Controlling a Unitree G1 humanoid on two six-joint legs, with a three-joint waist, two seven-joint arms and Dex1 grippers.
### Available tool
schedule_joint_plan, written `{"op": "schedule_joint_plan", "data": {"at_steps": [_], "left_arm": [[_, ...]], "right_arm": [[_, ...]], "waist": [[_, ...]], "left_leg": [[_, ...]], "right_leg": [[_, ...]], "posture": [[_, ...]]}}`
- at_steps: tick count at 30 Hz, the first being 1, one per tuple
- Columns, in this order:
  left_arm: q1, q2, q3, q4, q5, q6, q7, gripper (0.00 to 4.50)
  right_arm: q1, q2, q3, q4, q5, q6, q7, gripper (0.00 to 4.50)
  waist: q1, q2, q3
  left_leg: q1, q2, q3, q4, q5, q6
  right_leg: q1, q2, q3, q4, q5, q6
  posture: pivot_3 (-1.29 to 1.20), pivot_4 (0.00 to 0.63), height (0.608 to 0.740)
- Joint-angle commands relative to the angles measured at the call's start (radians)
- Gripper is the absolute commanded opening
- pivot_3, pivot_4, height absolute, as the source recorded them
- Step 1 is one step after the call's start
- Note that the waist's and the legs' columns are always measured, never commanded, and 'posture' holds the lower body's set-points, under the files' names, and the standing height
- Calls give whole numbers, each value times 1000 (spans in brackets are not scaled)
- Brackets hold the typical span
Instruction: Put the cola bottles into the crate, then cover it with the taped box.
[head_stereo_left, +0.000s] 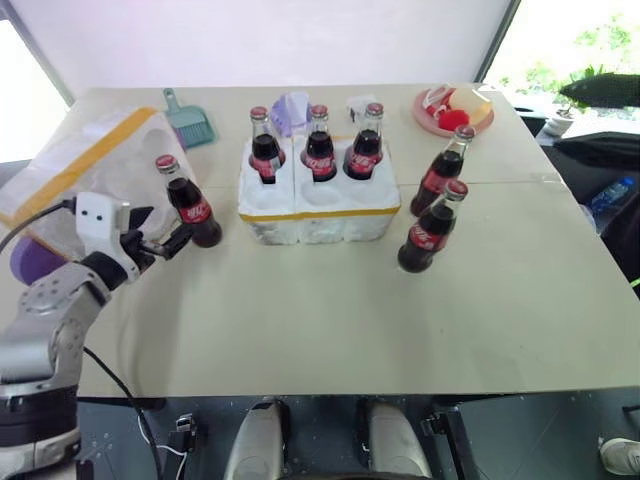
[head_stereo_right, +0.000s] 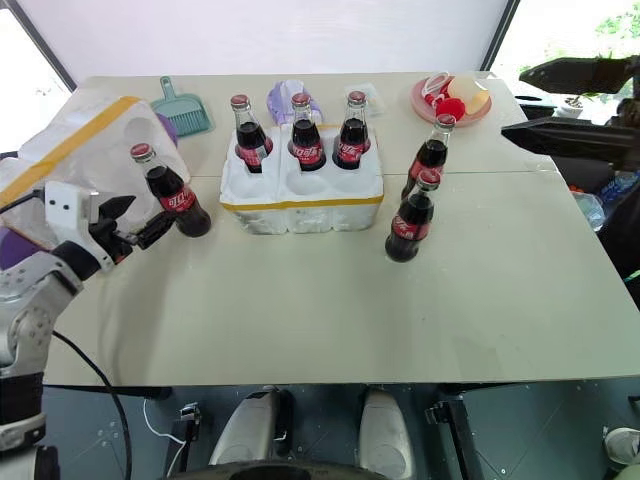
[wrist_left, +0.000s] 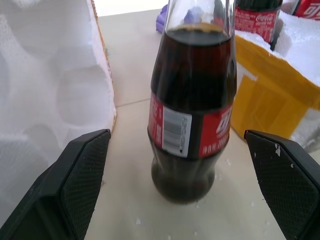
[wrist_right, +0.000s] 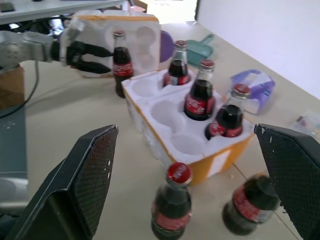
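Left gripper: jaws spread wide, empty, levelled at bottle height so the fingers can pass either side of the glass.

Lone cola bottle: upright on the table, directly ahead of the left gripper and framed between its fingers in the left wrist view, not yet touched. It looks to be the next one to be lifted.

Taped box: just beside that bottle on the side away from the crate, tipped so its round hollows face the bottle. Judged to be parked there until the crate is full.

Crate: beyond the lone bottle, across a strip of bare table from the left gripper. Its far row holds three cola bottles; the three near wells stand vacant, leaving open access from the robot's side.

Two more cola bottles: upright on the table past the crate's far end from the left gripper, close together. In the right wrist view they stand just ahead of the right gripper, whose fingers are parted wide and hold nothing, the crate beyond them.

Teal dustpan, purple tissue pack, pink plate: farthest back, clear of the work.
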Motion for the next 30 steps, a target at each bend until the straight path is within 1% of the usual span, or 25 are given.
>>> {"op": "schedule_joint_plan", "data": {"at_steps": [1, 7, 17, 20, 22, 25, 27, 30], "left_arm": [[-46, -9, -26, 27, 23, -39, -15, 4479], [-128, -40, -83, 146, 76, -92, -26, 4479], [-237, -91, -142, 303, 144, -164, -34, 4479], [-238, -87, -140, 311, 141, -178, -62, 3682], [-232, -74, -126, 293, 129, -162, -74, 2784], [-216, -42, -95, 242, 99, -113, -89, 2823], [-196, -8, -75, 171, 56, -69, -125, 2823], [-193, 62, -21, 34, -103, 103, -199, 2823]], "right_arm": [[0, -10, -55, -70, 66, 25, -9, 4500], [4, 6, -42, -111, 95, 34, -42, 4500], [15, 20, -29, -160, 156, 73, -67, 4500], [28, 24, -25, -172, 152, 63, -78, 4500], [40, 26, -27, -182, 147, 50, -81, 4500], [52, 27, -32, -188, 150, 45, -86, 4500], [62, 30, -35, -190, 150, 40, -91, 4500], [78, 35, -38, -197, 149, 31, -98, 4500]], "waist": [[6, 0, 0], [11, -1, 0], [12, -1, 1], [11, -1, 1], [12, -1, 1], [11, -2, 1], [8, -2, 1], [8, -3, 2]], "left_leg": [[0, 0, 0, 0, 0, 0], [0, 0, 0, 1, 0, 0], [-1, 0, 0, 1, 0, 0], [-1, 0, 0, 1, 0, 0], [-1, 0, 0, 1, 0, 0], [-1, 0, 0, 2, 0, 0], [-1, 0, 0, 2, 0, 0], [-3, 0, 0, 1, 0, 0]], "right_leg": [[0, 0, 0, 0, 0, 0], [0, 0, 0, 0, 0, 1], [0, 0, 0, 0, 1, 1], [0, 0, 0, 0, 1, 2], [0, 0, 0, 0, 1, 2], [0, 0, 0, 0, 1, 2], [-1, 0, 0, 0, 1, 2], [-3, 0, 0, 1, 1, 2]], "posture": [[0, 150, 736], [0, 150, 736], [0, 150, 736], [0, 150, 736], [0, 150, 736], [0, 150, 736], [0, 150, 736], [0, 150, 736]]}}
